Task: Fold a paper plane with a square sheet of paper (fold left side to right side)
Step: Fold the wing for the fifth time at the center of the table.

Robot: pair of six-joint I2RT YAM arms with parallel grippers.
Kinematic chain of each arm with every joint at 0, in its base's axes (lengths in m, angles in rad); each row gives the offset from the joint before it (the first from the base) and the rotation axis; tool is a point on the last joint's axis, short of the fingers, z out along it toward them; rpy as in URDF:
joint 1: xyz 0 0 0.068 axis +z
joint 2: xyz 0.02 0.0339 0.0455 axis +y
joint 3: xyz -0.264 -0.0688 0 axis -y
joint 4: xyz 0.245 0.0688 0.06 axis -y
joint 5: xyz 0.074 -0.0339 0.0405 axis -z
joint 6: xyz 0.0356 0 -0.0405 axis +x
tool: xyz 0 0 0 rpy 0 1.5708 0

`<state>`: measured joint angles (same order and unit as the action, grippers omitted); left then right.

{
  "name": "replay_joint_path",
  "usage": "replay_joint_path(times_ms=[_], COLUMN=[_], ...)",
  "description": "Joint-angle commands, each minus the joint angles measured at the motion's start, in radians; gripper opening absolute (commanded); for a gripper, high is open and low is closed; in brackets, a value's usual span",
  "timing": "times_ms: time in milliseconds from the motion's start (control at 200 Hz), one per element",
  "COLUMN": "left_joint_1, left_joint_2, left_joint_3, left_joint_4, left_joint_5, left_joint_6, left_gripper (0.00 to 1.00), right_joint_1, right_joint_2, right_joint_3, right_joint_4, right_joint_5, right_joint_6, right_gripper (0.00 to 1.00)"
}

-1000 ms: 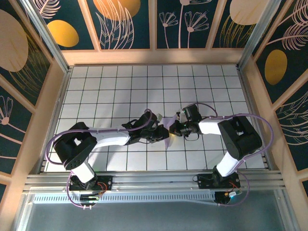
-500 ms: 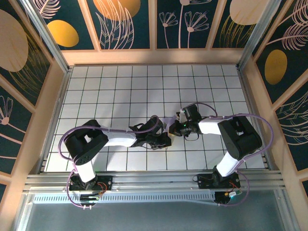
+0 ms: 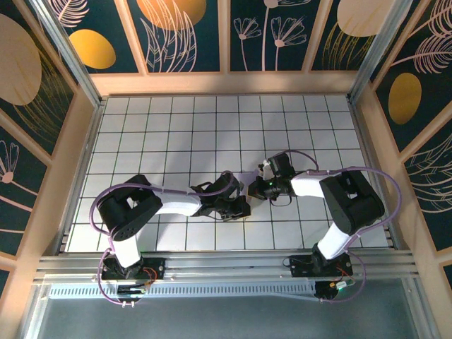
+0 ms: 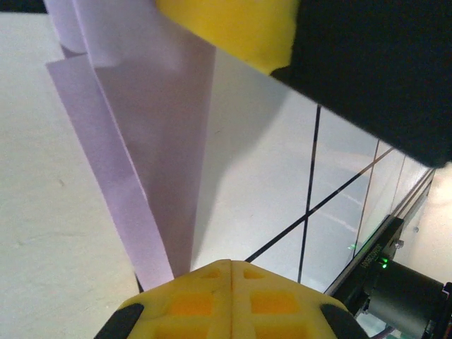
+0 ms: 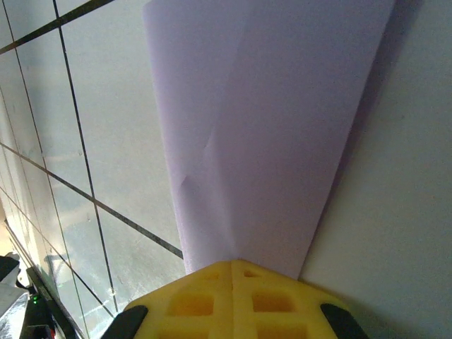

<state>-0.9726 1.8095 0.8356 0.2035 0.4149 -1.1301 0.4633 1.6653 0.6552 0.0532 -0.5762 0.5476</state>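
Two robot arms are meeting near the middle of a white, grid-lined counter (image 3: 176, 134) inside a booth with dark floral wall panels. The left gripper (image 3: 241, 207) and the right gripper (image 3: 254, 189) are sitting just beside each other. The folded lavender paper (image 5: 275, 127) is lying between them, close over the tiles. Seen from the right wrist, the right jaws are pressed together and pinching the narrow end of a wide, creased panel, which is casting a shadow on the counter. Seen from the left wrist, the left jaws are pressed together too, and layered flaps are tapering down to their yellow tips; I cannot tell if they are pinching it.
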Motion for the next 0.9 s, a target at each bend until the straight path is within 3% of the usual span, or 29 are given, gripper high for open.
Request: replay_joint_path(times_ms=[0,896], left_joint_1=[0.002,0.002], left_joint_2=[0.013,0.017], left_joint_3=[-0.019,-0.051], left_joint_4=[-0.023,0.002], left_joint_5=[0.006,0.018], left_joint_6=[-0.028,-0.036], left_gripper=[0.06,0.06], right_joint_1=[0.003,0.004], right_joint_2=[0.072,0.092], right_joint_3=[-0.029,-0.016], right_joint_4=[-0.130,-0.143], right_joint_5=[0.195,0.203], right_joint_6=[-0.038,-0.048], right_gripper=[0.00,0.00])
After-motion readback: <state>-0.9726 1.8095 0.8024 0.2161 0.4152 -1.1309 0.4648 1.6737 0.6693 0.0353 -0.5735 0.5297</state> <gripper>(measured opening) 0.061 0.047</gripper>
